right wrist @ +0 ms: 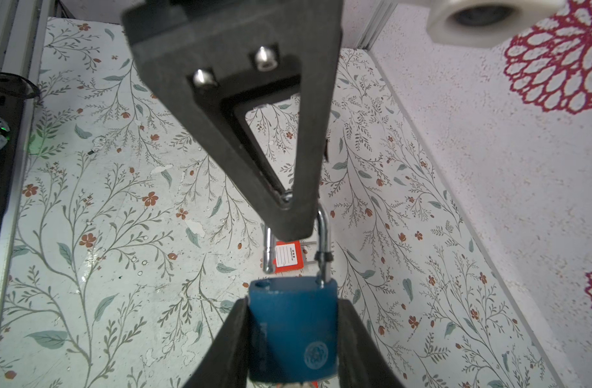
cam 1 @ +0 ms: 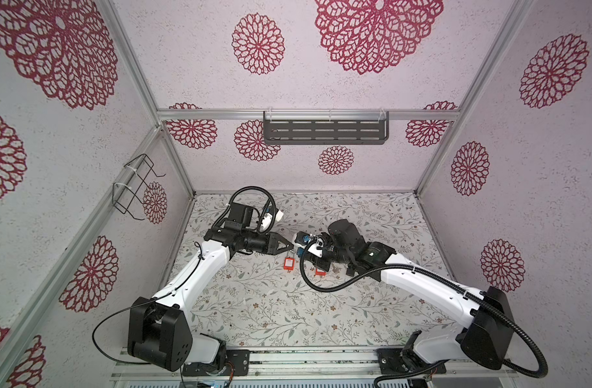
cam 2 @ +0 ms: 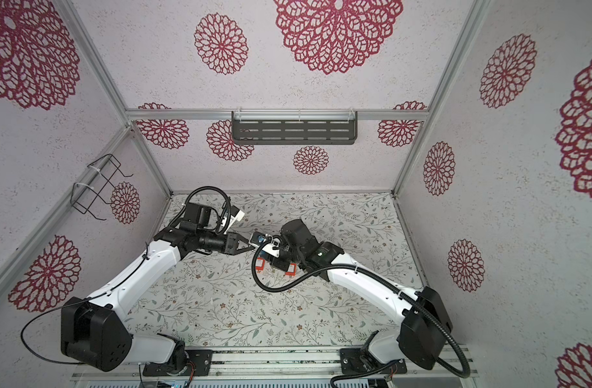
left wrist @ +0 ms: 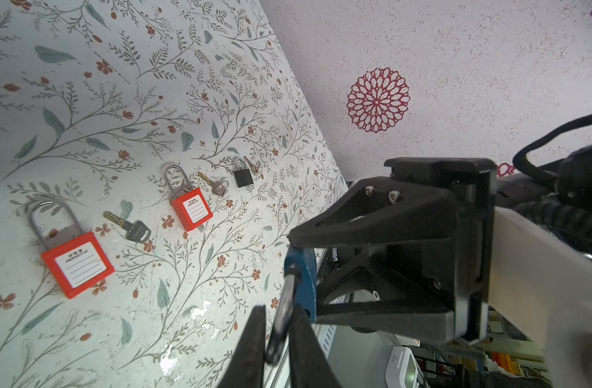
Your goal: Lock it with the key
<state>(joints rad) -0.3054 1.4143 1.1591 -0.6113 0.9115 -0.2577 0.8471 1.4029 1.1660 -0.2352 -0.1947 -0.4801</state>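
Note:
A blue padlock is off the table, and my right gripper is shut on its body. Its chrome shackle is raised, and the free leg hangs over the empty hole. My left gripper meets it from the opposite side and is closing on the top of the shackle. In both top views the two grippers meet above the middle of the table, the left gripper tip to tip with the right. Neither gripper holds a key. The padlock's keyhole is hidden.
On the floral table lie a large red padlock with a key, a smaller red padlock with a key, and a little black padlock with a key. Walls enclose the back and both sides.

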